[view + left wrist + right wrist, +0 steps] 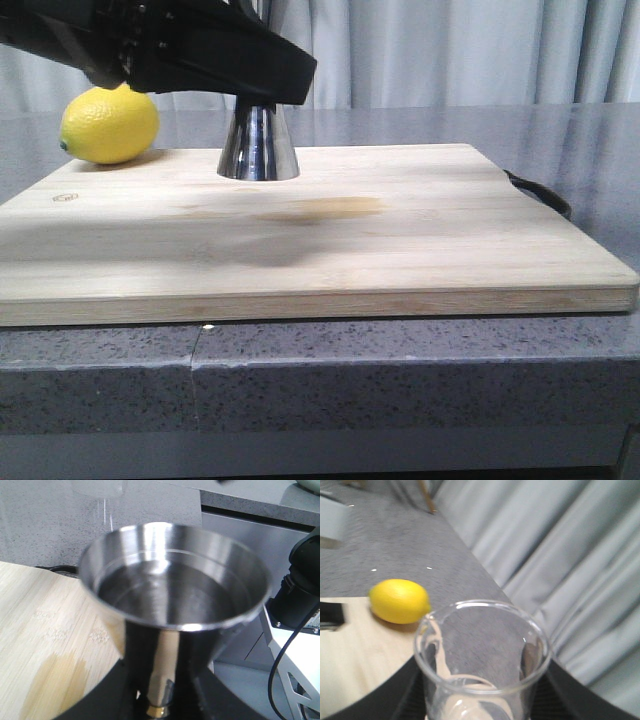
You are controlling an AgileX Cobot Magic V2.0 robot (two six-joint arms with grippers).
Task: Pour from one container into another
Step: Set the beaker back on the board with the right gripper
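Note:
The steel jigger is held above the wooden cutting board, its top hidden behind a black arm. In the left wrist view, its wide upper cup holds clear liquid, and my left gripper is shut on its narrow waist just above the brass band. My right gripper is shut on the clear glass beaker, with black fingers on both sides of it. The view behind the beaker is slanted, with the lemon beyond its rim. A blurred clear glass edge hangs above the jigger.
A yellow lemon lies at the board's back left corner, also in the right wrist view. A darker wet patch marks the board in front of the jigger. A black handle sticks out at the board's right edge. Grey curtains hang behind.

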